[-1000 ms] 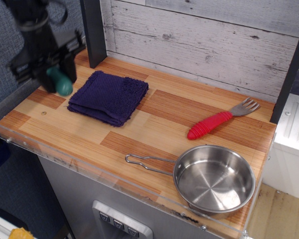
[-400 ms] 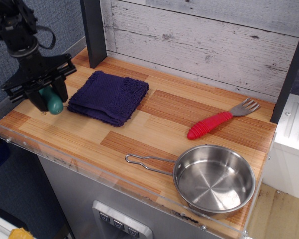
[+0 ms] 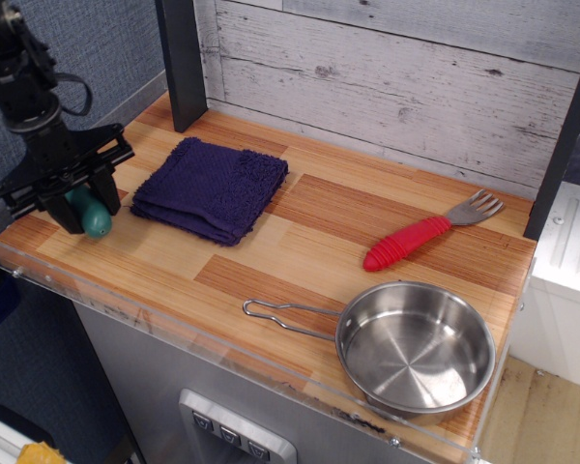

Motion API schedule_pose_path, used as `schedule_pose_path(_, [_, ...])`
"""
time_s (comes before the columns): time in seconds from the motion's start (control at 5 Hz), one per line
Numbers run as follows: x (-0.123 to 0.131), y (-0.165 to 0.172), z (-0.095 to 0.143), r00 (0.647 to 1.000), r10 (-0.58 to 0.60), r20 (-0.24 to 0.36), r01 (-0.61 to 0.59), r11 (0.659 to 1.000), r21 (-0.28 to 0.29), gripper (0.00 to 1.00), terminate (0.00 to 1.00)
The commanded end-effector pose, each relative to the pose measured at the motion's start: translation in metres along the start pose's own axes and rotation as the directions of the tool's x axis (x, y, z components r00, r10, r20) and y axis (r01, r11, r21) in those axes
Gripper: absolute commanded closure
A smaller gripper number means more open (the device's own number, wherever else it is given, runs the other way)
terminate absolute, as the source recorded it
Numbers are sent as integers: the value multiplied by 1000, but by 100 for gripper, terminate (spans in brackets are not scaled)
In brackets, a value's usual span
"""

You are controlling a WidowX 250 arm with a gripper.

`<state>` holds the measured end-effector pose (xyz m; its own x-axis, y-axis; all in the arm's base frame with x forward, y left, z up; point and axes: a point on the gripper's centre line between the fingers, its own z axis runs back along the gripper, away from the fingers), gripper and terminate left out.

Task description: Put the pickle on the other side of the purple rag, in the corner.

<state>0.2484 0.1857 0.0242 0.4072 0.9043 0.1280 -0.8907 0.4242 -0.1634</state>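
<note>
The teal-green pickle (image 3: 93, 220) is held between the fingers of my black gripper (image 3: 85, 208), its lower end at or just above the wood. The gripper is shut on it, at the left end of the tabletop, to the left of the dark purple rag (image 3: 211, 188). The rag lies folded flat on the wood near the back left. The striped wooden corner (image 3: 24, 237) with its clear acrylic rim lies just below and left of the pickle.
A red-handled fork (image 3: 423, 234) lies at the right back. A steel pan (image 3: 406, 346) with a wire handle sits at the front right. A dark post (image 3: 182, 60) stands behind the rag. The acrylic rim (image 3: 174, 333) runs along the front edge.
My gripper has carried the pickle down and to the left, from above the back left of the table to low over the left corner area beside the rag.
</note>
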Motion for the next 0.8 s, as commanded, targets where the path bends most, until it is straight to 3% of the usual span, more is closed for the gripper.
schedule_pose_path(0.0, [15,-1,7,999,11,41,-10,1000,-4,100,0])
schedule_pose_path(0.2, [15,-2,6,999,5,36,-5,1000,15,0,0])
schedule_pose_path(0.6, [18,-7,9,999,-46,13,46,998,43,0,0])
